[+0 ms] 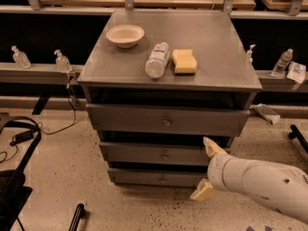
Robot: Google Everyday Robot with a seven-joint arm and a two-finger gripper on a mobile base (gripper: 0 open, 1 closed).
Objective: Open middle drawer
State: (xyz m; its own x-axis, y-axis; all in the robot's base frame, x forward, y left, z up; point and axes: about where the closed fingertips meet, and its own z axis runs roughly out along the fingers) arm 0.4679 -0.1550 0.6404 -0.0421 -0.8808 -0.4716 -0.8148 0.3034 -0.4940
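The grey cabinet (pixel 216 37) shows three drawer fronts, all shut. The middle drawer (pixel 139 154) is the mid-sized front, and its small round knob (pixel 165 156) sits at its centre. Above it is the wider top drawer (pixel 125 119), below it the narrow bottom drawer (pixel 144 178). My gripper (pixel 208 170) reaches in from the lower right on a white arm (pixel 260 182). It is open, one tan finger (pixel 211 147) at the middle drawer's right end and the other (pixel 204 191) below the bottom drawer. It stands well to the right of the knob and holds nothing.
On the cabinet top lie a white bowl (pixel 125 35), a plastic bottle on its side (pixel 157 60) and a yellow sponge (pixel 185 61). Small bottles (pixel 62 61) stand on the ledge behind. Black cables (pixel 21 134) and black gear (pixel 12 196) lie on the floor at left.
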